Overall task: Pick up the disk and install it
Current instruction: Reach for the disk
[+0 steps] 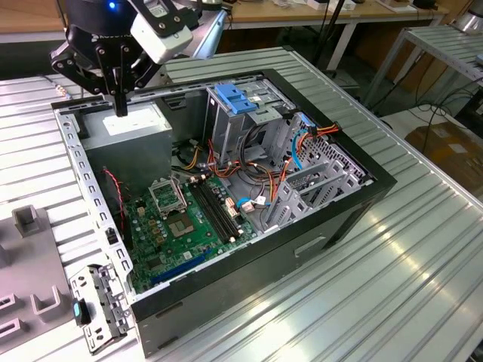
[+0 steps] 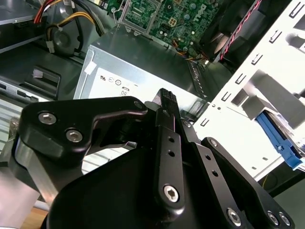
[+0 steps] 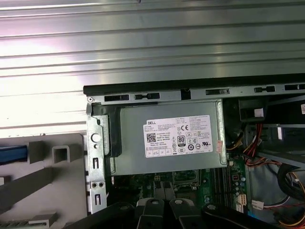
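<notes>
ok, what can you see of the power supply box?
The power supply box is a grey sheet-metal box with a white printed sticker on its upward face. It lies flat in a corner of the open computer case, beside the motherboard. The gripper hangs over the sticker; contact cannot be told.

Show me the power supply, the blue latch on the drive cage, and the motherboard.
power supply (image 3: 167, 138): first wrist view, on its white sticker.
blue latch (image 1: 237, 99): exterior view, middle of the plastic.
motherboard (image 1: 181, 226): exterior view, middle of green board.
</notes>
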Robot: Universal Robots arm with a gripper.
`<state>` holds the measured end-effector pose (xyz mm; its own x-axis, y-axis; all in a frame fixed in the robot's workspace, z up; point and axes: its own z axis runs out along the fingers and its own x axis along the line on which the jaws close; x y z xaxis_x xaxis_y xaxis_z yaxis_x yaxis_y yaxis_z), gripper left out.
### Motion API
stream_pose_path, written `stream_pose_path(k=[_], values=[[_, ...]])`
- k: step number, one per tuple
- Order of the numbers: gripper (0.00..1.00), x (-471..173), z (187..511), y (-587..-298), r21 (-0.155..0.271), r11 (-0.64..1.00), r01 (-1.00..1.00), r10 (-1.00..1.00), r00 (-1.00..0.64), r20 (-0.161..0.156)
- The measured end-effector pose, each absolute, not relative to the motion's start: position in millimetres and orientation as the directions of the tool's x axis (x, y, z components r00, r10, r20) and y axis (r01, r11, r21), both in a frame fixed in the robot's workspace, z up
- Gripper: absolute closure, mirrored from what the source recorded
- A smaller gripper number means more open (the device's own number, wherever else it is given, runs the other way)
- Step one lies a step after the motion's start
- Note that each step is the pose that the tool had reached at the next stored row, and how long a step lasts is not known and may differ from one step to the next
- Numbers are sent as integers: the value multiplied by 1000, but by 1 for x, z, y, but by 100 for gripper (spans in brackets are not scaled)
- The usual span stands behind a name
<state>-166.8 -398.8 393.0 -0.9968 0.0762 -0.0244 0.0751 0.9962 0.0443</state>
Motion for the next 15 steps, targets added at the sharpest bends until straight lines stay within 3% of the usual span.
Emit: stream_pose_path(k=[15], values=[[89, -186, 393, -399, 44, 996, 75, 76, -997, -24]])
